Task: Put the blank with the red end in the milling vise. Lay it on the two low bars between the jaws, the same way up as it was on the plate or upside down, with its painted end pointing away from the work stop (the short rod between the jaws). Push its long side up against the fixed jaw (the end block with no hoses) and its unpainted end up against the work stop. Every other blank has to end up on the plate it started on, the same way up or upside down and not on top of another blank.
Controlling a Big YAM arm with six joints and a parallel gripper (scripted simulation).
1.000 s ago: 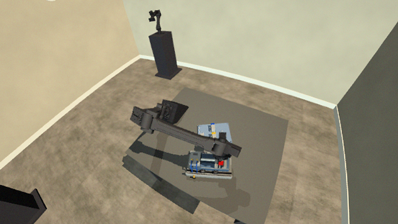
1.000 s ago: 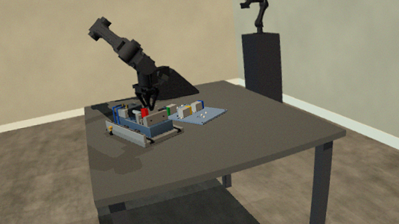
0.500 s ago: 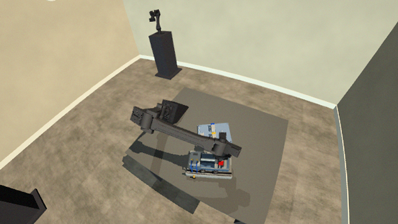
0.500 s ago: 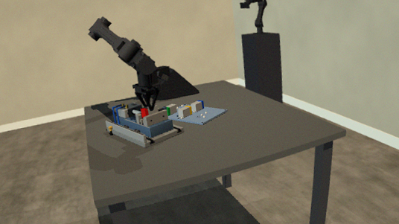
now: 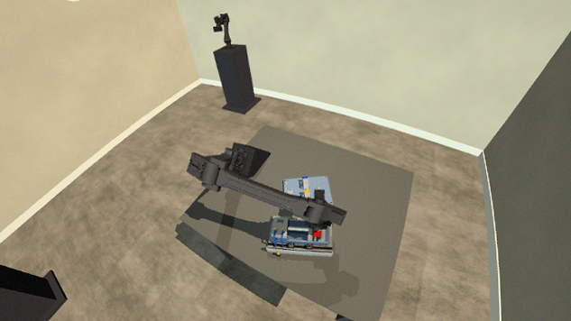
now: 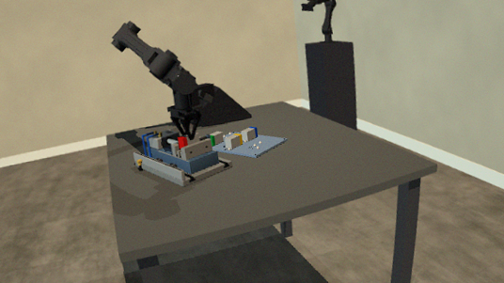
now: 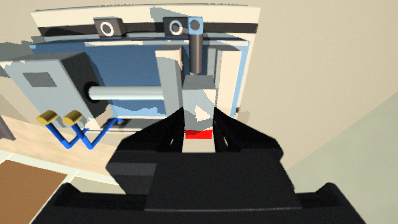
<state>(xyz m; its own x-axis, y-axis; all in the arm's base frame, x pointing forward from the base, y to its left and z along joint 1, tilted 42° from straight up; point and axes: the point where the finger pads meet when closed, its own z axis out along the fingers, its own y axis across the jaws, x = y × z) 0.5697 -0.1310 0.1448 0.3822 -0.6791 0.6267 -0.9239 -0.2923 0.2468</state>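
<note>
Placement step: the black pincer (image 7: 199,131) grips the grey red-ended metal blank (image 7: 198,107) between the jaws of the blue milling vise (image 6: 201,160). Next, judged: seat it against the fixed jaw and dark work stop rod (image 7: 195,52).

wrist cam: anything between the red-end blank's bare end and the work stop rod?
Nothing shows there. In the wrist view the red-end blank, held by the end effector, points its grey end at the work stop rod; whether they touch is unclear.

We saw a grey blank (image 7: 198,102) with a red end between black fingers. The vise (image 6: 201,160) was blue and grey with blue hoses (image 7: 75,137), on a dark grey tabletop (image 6: 270,181).
</note>
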